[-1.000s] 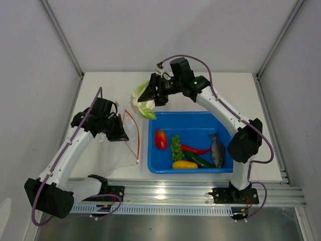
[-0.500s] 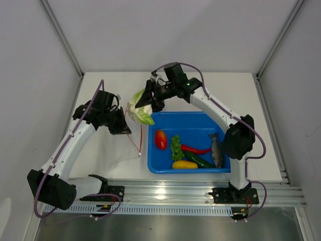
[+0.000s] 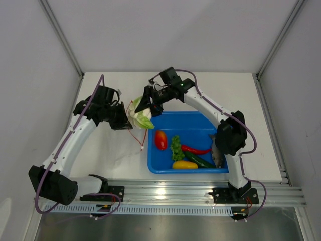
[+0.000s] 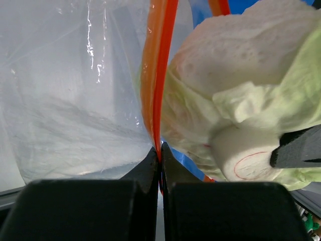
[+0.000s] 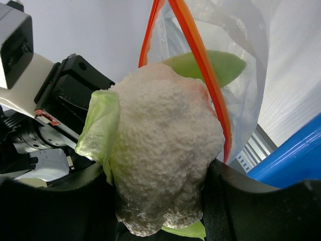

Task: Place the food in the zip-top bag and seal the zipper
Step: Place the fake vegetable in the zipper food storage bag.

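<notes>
My right gripper point(image 3: 146, 107) is shut on the white cauliflower point(image 3: 140, 115) with pale green leaves, holding it left of the tray. In the right wrist view the cauliflower point(image 5: 165, 150) fills the jaws of that gripper point(image 5: 155, 201) and sits at the open mouth of the zip-top bag point(image 5: 241, 85), inside the zipper point(image 5: 200, 60) loop. My left gripper point(image 3: 124, 122) is shut on the orange-red zipper point(image 4: 156, 75). Its fingertips point(image 4: 150, 163) pinch the strip, and the clear bag point(image 4: 70, 100) hangs beside the cauliflower point(image 4: 235, 95). The zipper point(image 3: 136, 136) trails down toward the table.
The blue tray point(image 3: 186, 114) stands right of the bag and holds a tomato point(image 3: 160, 139), lettuce point(image 3: 176, 146), chili point(image 3: 196, 149), squash point(image 3: 184, 164), cucumber point(image 3: 201, 161) and fish point(image 3: 216, 152). The right arm's elbow hangs over the tray's right side.
The right arm has carried the cauliflower left and nearer, up to the bag's mouth. The left gripper has moved the zipper up and to the right to meet it.
</notes>
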You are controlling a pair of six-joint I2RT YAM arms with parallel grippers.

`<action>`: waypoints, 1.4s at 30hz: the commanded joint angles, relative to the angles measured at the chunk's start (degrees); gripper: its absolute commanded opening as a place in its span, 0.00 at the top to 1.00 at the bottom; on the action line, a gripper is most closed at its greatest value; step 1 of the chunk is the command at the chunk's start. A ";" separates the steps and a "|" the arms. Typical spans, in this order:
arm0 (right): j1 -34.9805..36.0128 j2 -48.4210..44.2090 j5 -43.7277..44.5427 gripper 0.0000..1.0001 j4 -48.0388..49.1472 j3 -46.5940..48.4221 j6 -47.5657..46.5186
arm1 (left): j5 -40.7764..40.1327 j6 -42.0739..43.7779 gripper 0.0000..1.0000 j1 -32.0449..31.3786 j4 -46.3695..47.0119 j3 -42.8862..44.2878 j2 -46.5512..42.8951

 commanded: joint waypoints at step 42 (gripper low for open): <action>1.05 10.25 -4.32 0.56 -11.93 16.24 -4.43 | 5.43 -2.05 0.99 -0.40 0.38 5.03 -1.59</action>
